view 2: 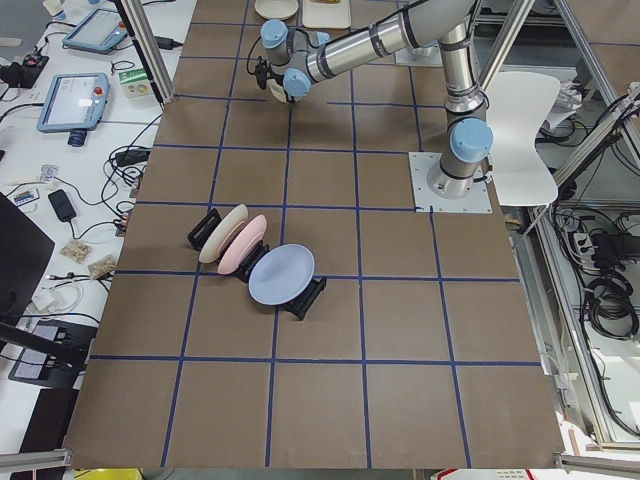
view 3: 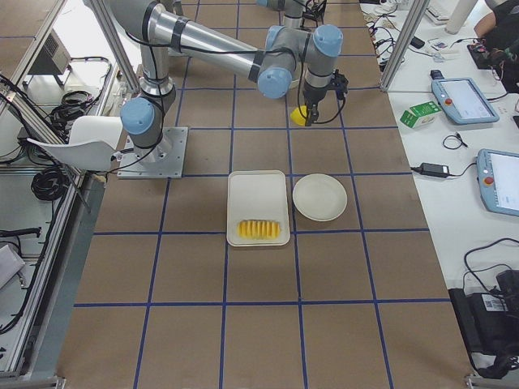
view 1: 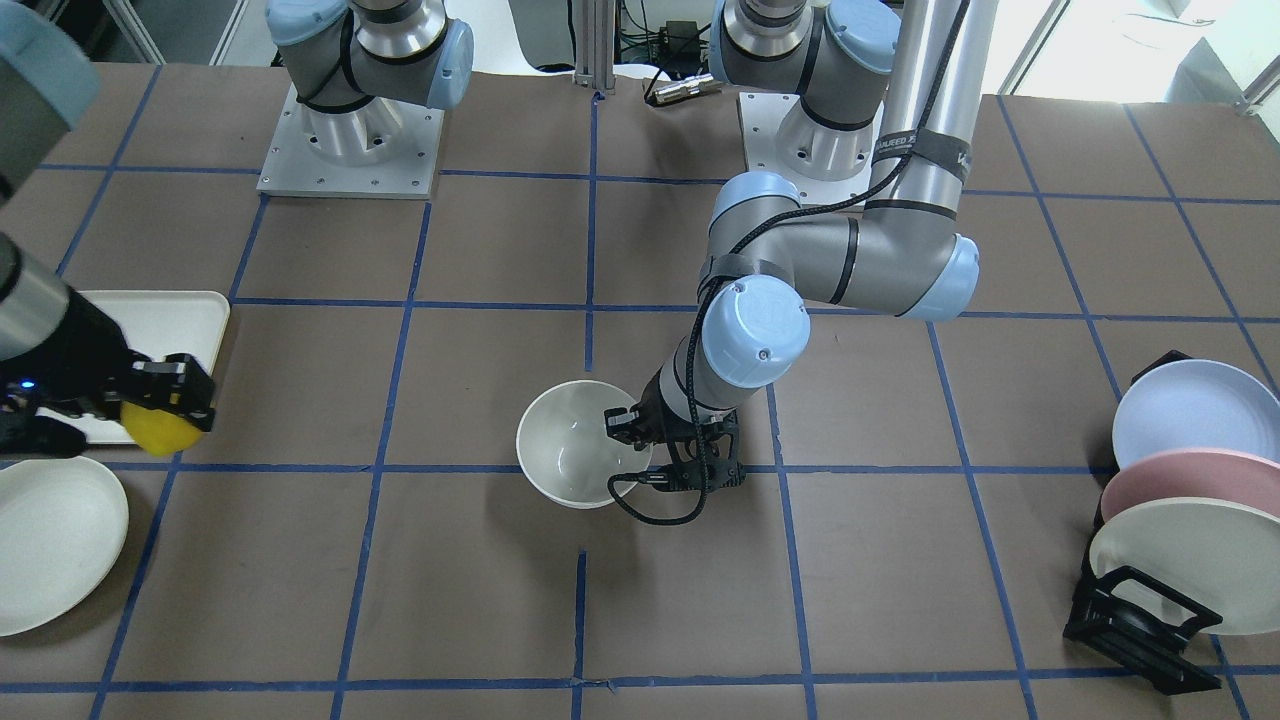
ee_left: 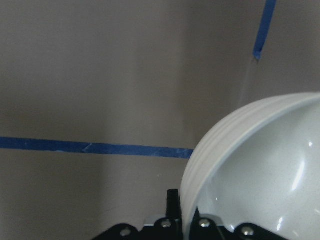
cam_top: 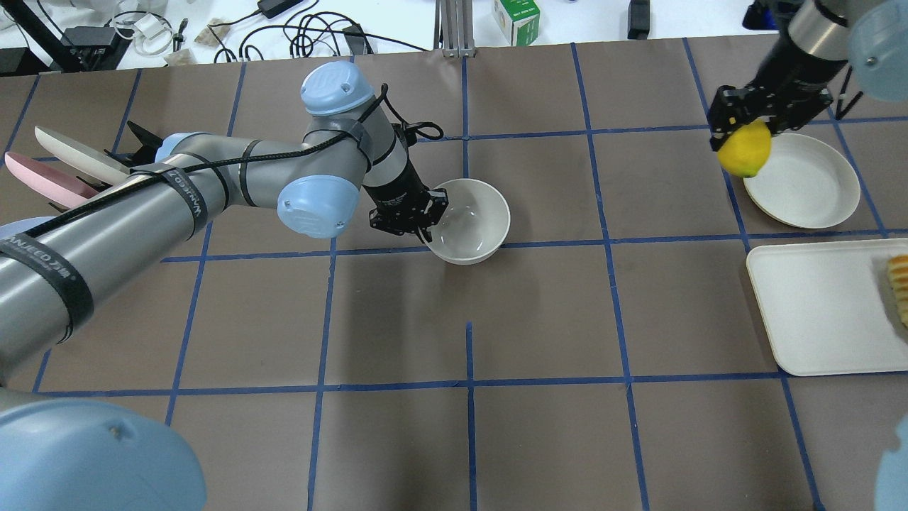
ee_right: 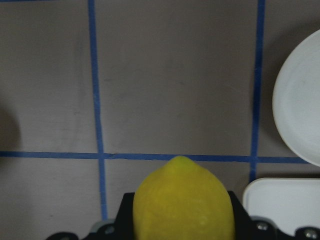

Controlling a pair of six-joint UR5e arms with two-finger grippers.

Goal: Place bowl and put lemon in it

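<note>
The off-white bowl (view 1: 565,440) stands upright near the table's middle, also in the overhead view (cam_top: 475,216). My left gripper (view 1: 632,428) is shut on the bowl's rim on the side nearest the arm (cam_top: 428,221). The left wrist view shows the rim (ee_left: 200,175) running between the fingers. I cannot tell whether the bowl rests on the table or hangs just above it. My right gripper (cam_top: 741,138) is shut on the yellow lemon (cam_top: 745,150) and holds it in the air beside the shallow plate. The lemon also shows in the front view (view 1: 160,428) and in the right wrist view (ee_right: 182,200).
A shallow cream plate (cam_top: 801,181) and a white tray (cam_top: 816,312) with a sliced orange-yellow food piece (cam_top: 899,284) lie on my right side. A black rack with blue, pink and cream plates (view 1: 1180,500) stands on my left side.
</note>
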